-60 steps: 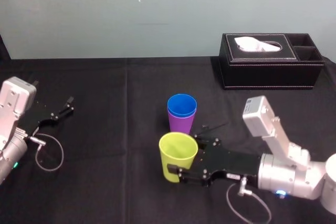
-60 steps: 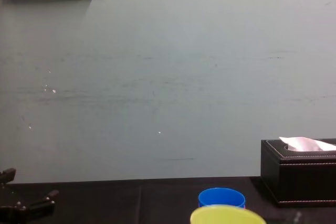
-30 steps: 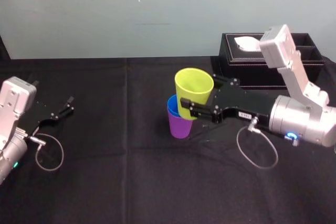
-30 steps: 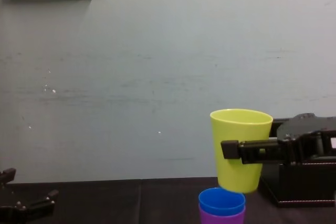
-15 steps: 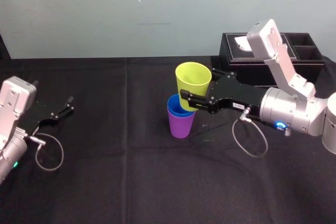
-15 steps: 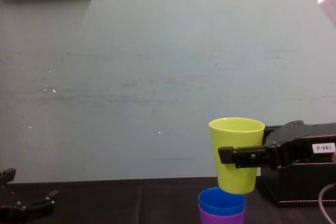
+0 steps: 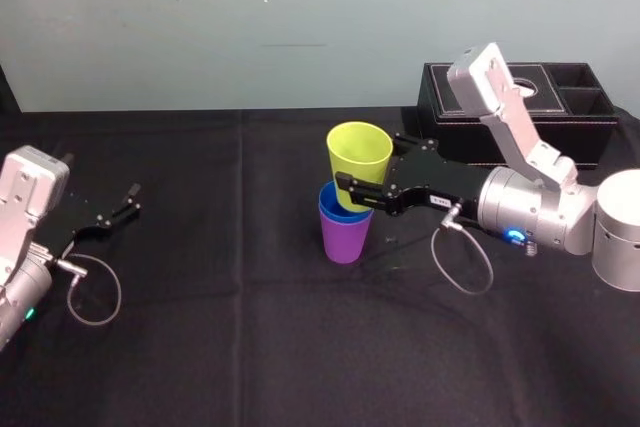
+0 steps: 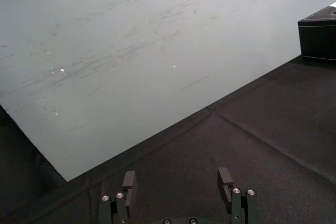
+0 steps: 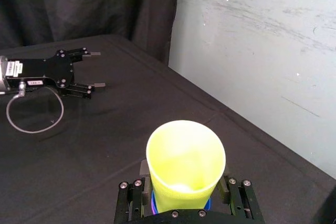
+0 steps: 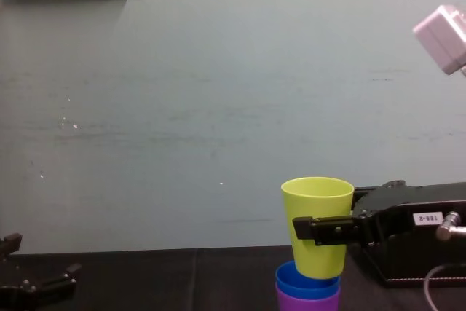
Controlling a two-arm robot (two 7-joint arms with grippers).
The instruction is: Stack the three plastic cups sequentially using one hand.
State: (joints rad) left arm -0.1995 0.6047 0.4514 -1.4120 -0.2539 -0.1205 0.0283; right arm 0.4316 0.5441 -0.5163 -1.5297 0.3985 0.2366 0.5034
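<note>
Squarely, right end effector (image 7: 368,165) grips smooth, tapered yellow-green cup (image 7: 358,147).

Pale wall (image 7: 150,17) — black tablecloth (image 7: 250,347)

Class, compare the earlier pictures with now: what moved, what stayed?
The right gripper, shut on the yellow-green cup, raised it, carried it over the blue cup nested in the purple cup and lowered its base into the blue cup. Those two cups, the tissue box and the left gripper, parked at the table's left, stayed put.
</note>
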